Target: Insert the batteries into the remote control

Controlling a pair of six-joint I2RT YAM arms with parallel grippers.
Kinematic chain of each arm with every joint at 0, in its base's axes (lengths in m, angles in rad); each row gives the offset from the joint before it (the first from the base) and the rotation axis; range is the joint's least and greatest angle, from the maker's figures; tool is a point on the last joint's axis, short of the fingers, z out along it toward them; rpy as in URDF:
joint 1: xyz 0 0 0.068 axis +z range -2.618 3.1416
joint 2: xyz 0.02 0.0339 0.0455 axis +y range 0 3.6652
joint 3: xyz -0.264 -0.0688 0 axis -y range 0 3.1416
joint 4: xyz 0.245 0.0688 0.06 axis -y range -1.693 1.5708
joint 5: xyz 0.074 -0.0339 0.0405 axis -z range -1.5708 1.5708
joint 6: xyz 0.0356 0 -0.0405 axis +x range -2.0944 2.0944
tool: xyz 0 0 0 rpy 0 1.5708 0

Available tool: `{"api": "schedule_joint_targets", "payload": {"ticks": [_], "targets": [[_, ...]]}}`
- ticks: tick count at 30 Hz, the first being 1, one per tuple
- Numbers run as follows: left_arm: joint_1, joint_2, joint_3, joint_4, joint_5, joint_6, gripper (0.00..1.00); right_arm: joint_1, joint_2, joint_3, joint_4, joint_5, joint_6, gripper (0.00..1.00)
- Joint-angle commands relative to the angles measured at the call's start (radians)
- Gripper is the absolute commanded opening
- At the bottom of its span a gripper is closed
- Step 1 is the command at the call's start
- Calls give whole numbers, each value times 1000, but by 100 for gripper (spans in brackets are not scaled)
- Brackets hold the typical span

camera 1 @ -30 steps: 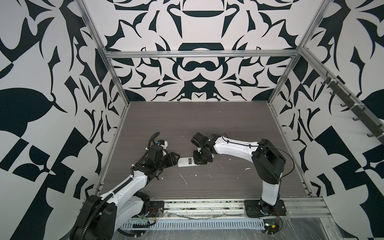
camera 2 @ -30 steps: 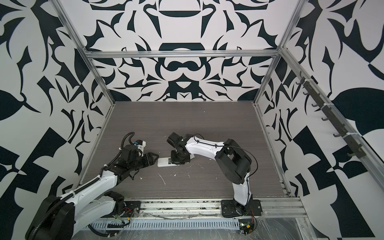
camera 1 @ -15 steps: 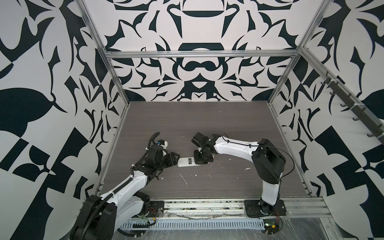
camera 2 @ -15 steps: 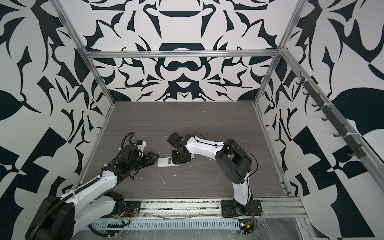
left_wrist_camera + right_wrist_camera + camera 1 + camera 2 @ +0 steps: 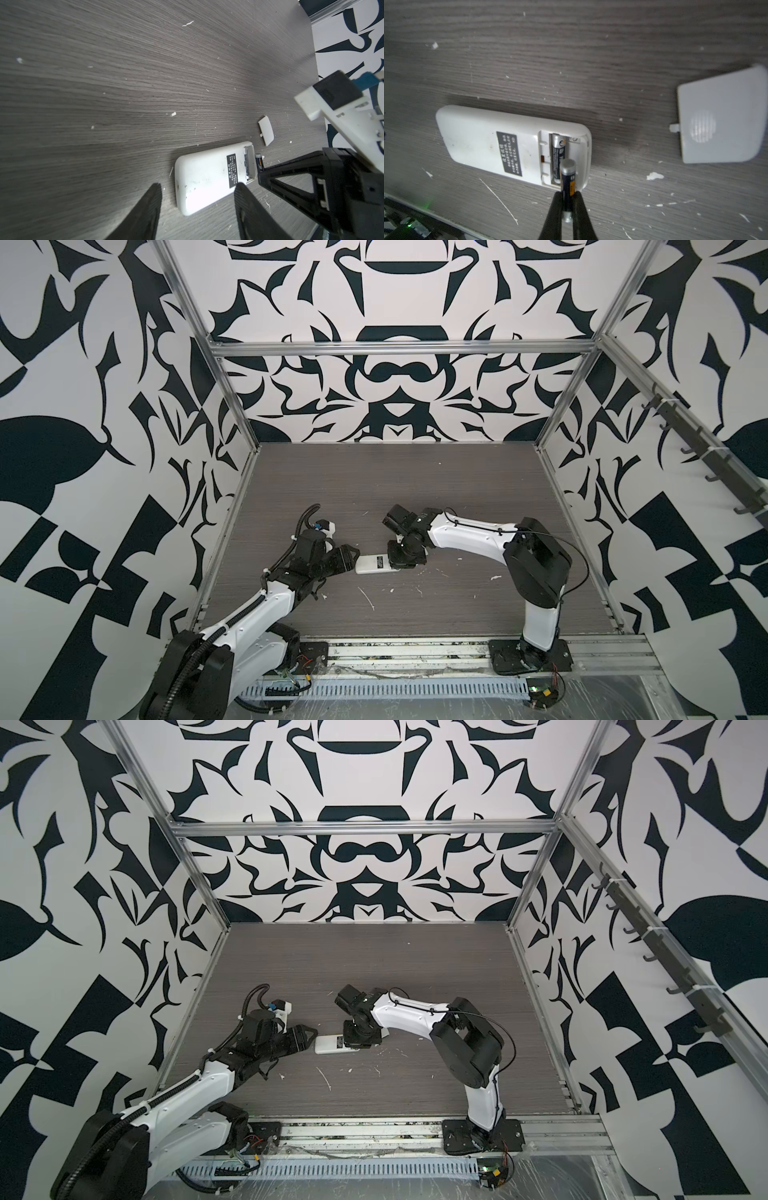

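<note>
The remote control (image 5: 371,564) (image 5: 331,1045) lies on its face on the grey table, white back and black label up, its battery bay open at the right end (image 5: 564,158). One of the batteries (image 5: 558,153) (image 5: 246,164) lies in the bay's inner slot. My right gripper (image 5: 568,194) (image 5: 405,562) is shut on the other battery (image 5: 568,178) (image 5: 259,165), holding it tilted over the bay's empty outer slot. My left gripper (image 5: 197,186) (image 5: 353,558) is open, low at the remote's closed end, with its fingers above that end, not around it.
The loose white cover plate (image 5: 720,120) (image 5: 266,129) lies flat just beyond the remote's open end. White scraps (image 5: 368,597) are strewn across the table in front of the remote. The patterned side walls and the front metal rail (image 5: 415,649) bound the table.
</note>
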Motion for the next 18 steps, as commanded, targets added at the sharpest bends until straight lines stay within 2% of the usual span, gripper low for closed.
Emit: {"api": "schedule_joint_targets", "payload": {"ticks": [1, 9, 18], "targets": [[-1, -10, -11, 9, 2, 10, 60, 4, -5, 23, -8, 13, 3, 2], [-1, -17, -11, 8, 6, 12, 60, 4, -9, 21, -6, 17, 3, 10], [-1, -24, -13, 8, 13, 11, 60, 4, -13, 15, -10, 20, -2, 11]]}}
